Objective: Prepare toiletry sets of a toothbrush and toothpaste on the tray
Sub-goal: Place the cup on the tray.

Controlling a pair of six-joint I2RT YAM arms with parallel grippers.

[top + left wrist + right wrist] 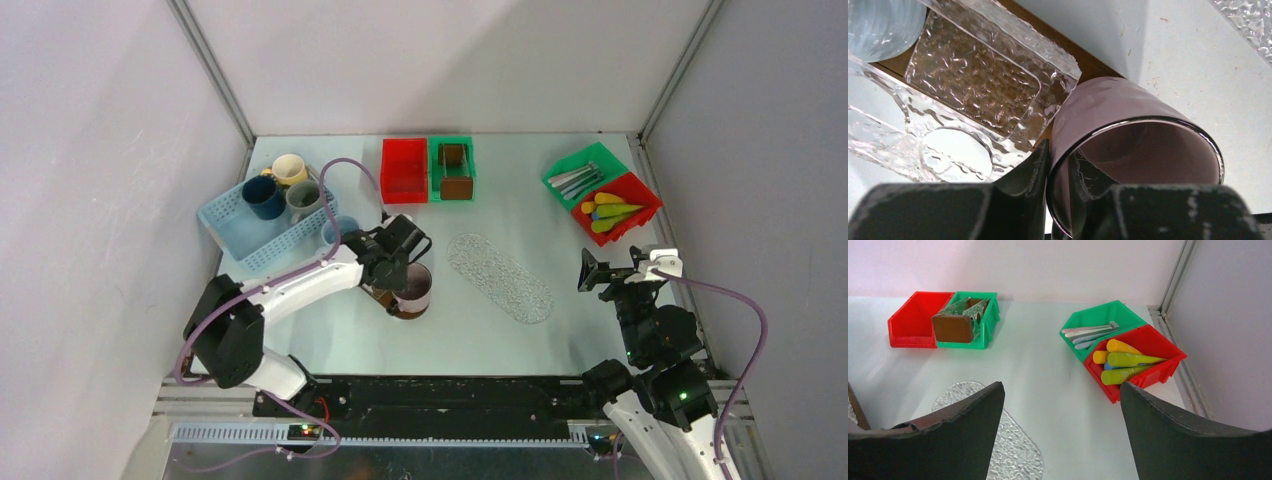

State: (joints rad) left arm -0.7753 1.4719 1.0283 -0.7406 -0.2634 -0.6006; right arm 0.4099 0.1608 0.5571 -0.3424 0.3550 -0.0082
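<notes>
Slim pale toothbrushes (575, 179) lie in a green bin at the back right, also in the right wrist view (1089, 333). Yellow, lime and blue tubes (610, 212) lie in the red bin beside it (1127, 361). A clear textured oval tray (500, 277) lies mid-table (998, 445). My left gripper (397, 268) is slightly open around the rim of a mauve mug (1128, 120), one finger inside and one outside (1059, 150). My right gripper (620, 270) is open and empty, above the table in front of the bins (1060, 410).
The mug (414, 290) stands by a clear textured holder on a brown base (973, 85). A blue basket (232, 232) holds several mugs at the left. A red bin (403, 170) and a green bin with a brown holder (453, 170) stand at the back.
</notes>
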